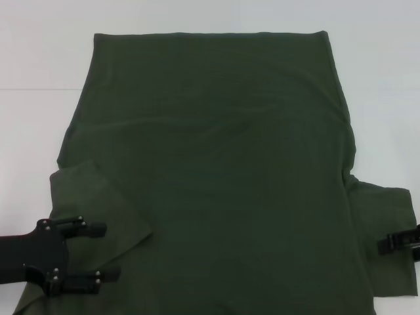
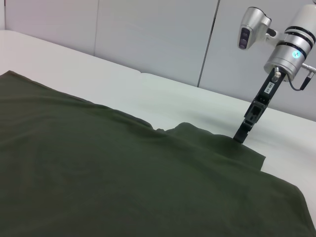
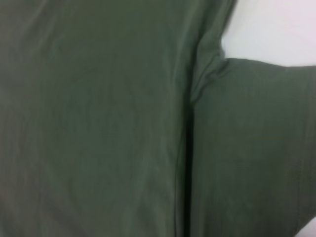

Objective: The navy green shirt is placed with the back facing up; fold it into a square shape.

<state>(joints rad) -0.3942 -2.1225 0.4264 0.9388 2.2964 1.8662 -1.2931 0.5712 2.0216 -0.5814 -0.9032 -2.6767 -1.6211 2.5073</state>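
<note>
head view: nearest the camera, the left end effector (image 1: 108, 252) hovers with its fingers spread apart and empty over the left sleeve (image 1: 92, 203) of the navy green shirt (image 1: 216, 177), which lies flat on the white bench (image 1: 39, 59).

left wrist view: the right end effector (image 2: 240, 137) touches the right sleeve (image 2: 217, 145); it is not gripping.

right wrist view: only shirt fabric beneath. a shallow pinch could let a sleeve slip and bunch the fold.

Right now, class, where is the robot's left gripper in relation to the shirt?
In the head view, the left gripper sits at the near left, open, over the navy green shirt where its left sleeve lies folded inward.
</note>
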